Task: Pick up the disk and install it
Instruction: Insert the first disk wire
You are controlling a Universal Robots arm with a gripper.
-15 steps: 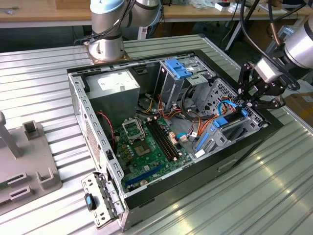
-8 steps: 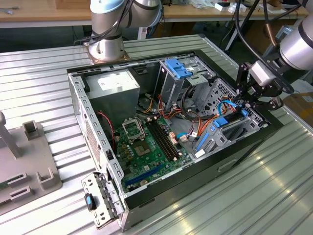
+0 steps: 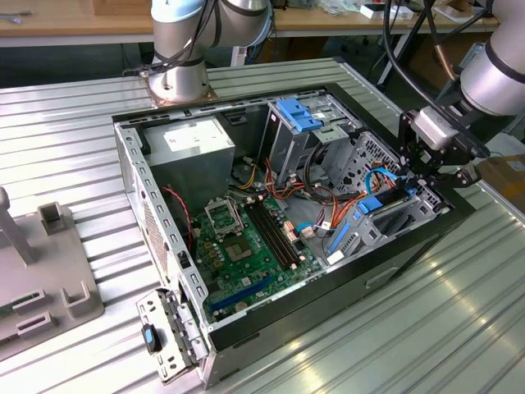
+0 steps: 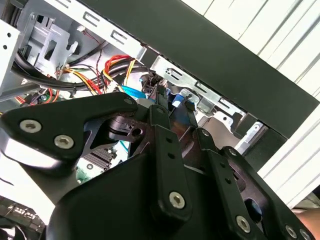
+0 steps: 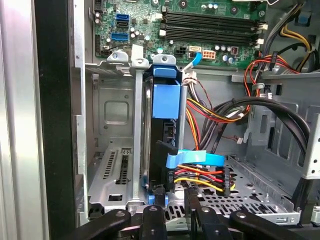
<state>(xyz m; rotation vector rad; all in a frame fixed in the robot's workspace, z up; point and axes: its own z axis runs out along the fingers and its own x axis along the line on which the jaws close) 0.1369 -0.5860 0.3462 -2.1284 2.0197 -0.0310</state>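
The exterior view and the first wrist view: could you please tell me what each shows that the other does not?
Exterior view alone: the grey power supply box, the robot base and the ribbed table.
First wrist view alone: the disk standing on edge in its metal bay, cables plugged into it.
Both: the motherboard and the tool at the drive cage.

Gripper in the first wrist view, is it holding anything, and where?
Cannot be told: the gripper is at the near end of the disk standing in the drive cage.

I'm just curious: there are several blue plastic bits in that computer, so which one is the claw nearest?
The blue-railed disk standing on edge in the drive cage, right beneath the gripper. The larger blue latch sits farther back, by the power supply.
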